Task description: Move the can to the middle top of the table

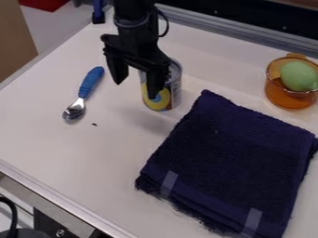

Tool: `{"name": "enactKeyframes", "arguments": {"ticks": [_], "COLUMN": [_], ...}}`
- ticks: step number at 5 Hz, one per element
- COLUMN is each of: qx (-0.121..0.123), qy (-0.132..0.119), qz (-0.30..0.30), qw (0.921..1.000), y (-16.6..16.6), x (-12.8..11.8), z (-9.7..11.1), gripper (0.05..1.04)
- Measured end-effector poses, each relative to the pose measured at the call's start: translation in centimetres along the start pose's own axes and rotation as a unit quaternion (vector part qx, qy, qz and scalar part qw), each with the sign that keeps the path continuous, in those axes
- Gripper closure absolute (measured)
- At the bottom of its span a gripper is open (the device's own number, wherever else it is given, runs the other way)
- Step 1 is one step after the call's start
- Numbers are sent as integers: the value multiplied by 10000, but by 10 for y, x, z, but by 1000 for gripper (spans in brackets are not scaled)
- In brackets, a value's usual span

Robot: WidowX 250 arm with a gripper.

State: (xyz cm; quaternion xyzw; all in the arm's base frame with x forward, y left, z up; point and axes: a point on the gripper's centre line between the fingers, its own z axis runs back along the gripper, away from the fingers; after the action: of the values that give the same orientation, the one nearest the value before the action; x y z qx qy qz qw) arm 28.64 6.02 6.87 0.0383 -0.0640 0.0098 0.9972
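Evidently spread wide at the fingers, with nothing clamped between them, to judge from the black two-finger gripper (135,89) hanging low over the white table (46,135). Just to the view's right of that gap, look for the metal can (175,90): upright, long axis vertical, partly hidden behind the finger on that side. Hard to tell whether touching it. Seemingly off to one side rather than squarely between the fingers, so likely to need a small shift of the gripper toward the view's right before any closing. Beware of tipping or pushing the can with that finger during the shift. After a secure grasp, probably lift and carry toward the far edge, near the middle of the metal rail (233,30). Farther out, find a blue-handled spoon (91,82) to the view's left, a folded dark-blue towel (229,153) nearer the camera to the right, and, well apart at the far right, an amber glass cup (288,97) with a pale green oval item (299,76) in it.
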Motion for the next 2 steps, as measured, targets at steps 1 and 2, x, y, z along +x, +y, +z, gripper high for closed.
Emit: {"name": "enactKeyframes", "arguments": {"ticks": [1,2], "qx": [-4,-82], "qy": [57,9], "qz": [39,58], "qw": [10000,9999], "y": [-4,-7], "x": [2,8], "z": [-8,-8], "gripper": [85,85]}}
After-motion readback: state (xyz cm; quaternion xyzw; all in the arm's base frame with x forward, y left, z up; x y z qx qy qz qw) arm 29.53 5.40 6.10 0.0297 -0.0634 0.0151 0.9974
